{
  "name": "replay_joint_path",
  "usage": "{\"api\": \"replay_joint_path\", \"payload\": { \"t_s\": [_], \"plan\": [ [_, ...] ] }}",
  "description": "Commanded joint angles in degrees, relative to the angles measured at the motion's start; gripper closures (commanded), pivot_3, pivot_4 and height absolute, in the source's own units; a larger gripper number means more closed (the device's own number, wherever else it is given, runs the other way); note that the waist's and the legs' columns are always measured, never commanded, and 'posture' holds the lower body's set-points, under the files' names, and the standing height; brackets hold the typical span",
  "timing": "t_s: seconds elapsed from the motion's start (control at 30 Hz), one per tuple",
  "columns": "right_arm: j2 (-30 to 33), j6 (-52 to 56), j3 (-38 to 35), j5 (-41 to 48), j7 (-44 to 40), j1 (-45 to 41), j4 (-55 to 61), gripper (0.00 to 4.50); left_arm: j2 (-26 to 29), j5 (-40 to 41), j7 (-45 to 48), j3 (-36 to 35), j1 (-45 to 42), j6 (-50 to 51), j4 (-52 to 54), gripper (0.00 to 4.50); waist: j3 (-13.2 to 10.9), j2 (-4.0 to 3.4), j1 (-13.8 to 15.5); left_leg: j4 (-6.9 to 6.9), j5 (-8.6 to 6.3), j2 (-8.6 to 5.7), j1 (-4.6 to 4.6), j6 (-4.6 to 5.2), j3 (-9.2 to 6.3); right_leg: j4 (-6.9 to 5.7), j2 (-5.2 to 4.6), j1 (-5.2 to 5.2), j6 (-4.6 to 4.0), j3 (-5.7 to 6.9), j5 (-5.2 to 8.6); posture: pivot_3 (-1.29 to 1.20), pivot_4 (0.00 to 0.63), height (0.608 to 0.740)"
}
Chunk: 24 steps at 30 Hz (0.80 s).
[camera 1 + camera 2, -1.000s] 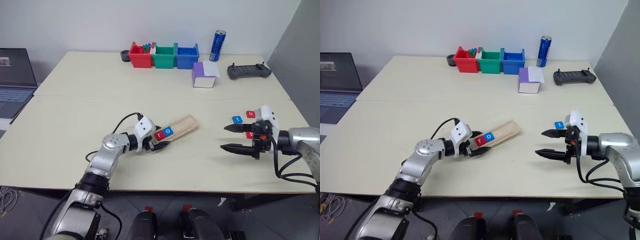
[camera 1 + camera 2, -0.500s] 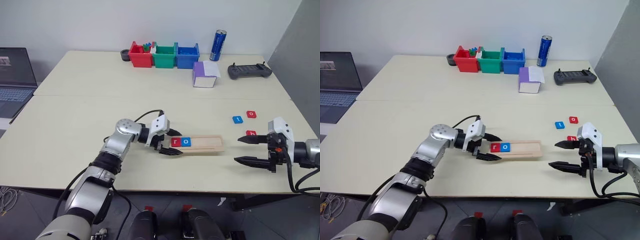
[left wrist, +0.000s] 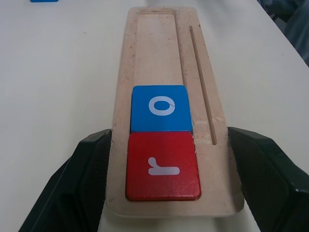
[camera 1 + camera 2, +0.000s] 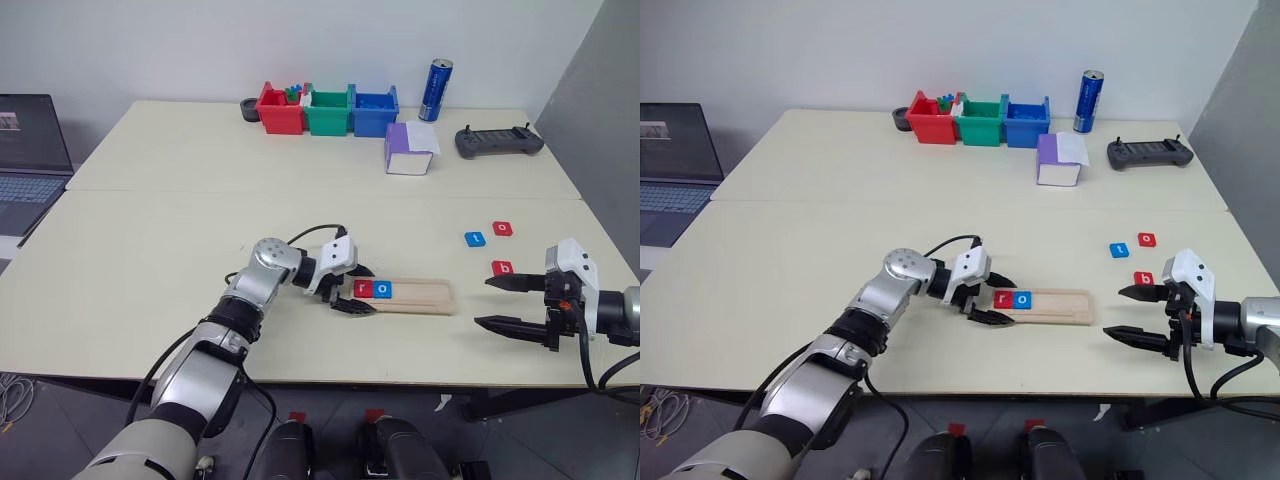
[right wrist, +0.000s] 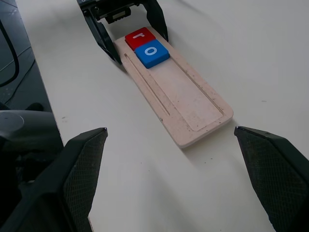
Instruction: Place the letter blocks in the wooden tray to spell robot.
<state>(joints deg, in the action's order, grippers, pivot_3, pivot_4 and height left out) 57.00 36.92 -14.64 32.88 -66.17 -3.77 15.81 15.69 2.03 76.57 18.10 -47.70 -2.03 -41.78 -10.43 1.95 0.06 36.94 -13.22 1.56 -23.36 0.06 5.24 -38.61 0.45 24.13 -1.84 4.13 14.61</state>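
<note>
Lying flat near the front edge of the table, the wooden tray is held at its near end between the two fingers of the left gripper, which are clamped on its side rims. Two letter blocks are seated in that end: the red r at the very end and the blue o touching it, with the remaining length of the slot bare. Three blocks are left loose on the table toward the right: the red b nearest the right gripper, and a blue tile and a red tile just beyond it. The right gripper is spread wide and holds nothing, hovering beyond the tray's free end.

The b is judged to be the next letter needed. It is best approached from above with the fingers straddling opposite edges, lifted cleanly, and lowered into the slot tight against the o with its letter kept the same way up. The tray should be kept steady by the left gripper while this is done.
</note>
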Motion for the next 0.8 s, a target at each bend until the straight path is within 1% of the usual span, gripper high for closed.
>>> {"api": "replay_joint_path", "payload": {
  "t_s": [0.03, 0.27, 0.77, 0.8],
  "plan": [
    [0.35, 0.26, -1.90, 1.66, 0.17, -0.08, 2.12, 0.00, -0.79, -0.33, -0.80, -0.27, -1.11, -0.86, 0.77, 1.11, 0.00, 0.00, 0.00, 0.00, 0.00, 0.00, -0.01, 0.00, -0.02, 0.01, 0.00, 0.00, 0.00, 0.01, 0.00, 0.00, 0.150, 0.740],
    [-0.06, 0.58, -1.05, 1.60, 0.46, -0.57, 2.27, 0.00, -2.19, -0.71, -2.70, -0.30, -1.21, 0.35, 1.44, 1.11, 0.00, 0.00, 0.02, 0.02, 0.00, -0.01, -0.04, 0.00, -0.07, 0.02, 0.00, 0.00, 0.00, 0.05, 0.00, 0.00, 0.150, 0.740],
    [-0.67, 0.32, -0.91, 1.58, 0.64, -0.35, 2.07, 0.00, -2.28, -0.76, -2.57, -0.49, -1.64, 2.57, 1.34, 1.11, 0.00, 0.00, -0.01, 0.02, 0.00, 0.00, -0.04, 0.00, -0.11, 0.00, 0.01, -0.01, 0.00, 0.08, 0.00, 0.00, 0.150, 0.740],
    [-0.69, 0.27, -0.91, 1.56, 0.61, -0.35, 2.01, 0.00, -2.29, -0.76, -2.53, -0.43, -1.59, 2.72, 1.50, 0.76, 0.00, 0.00, -0.01, 0.02, 0.00, 0.00, -0.04, 0.00, -0.11, 0.00, 0.01, -0.01, 0.00, 0.08, 0.00, 0.00, 0.150, 0.740]
  ]
}}
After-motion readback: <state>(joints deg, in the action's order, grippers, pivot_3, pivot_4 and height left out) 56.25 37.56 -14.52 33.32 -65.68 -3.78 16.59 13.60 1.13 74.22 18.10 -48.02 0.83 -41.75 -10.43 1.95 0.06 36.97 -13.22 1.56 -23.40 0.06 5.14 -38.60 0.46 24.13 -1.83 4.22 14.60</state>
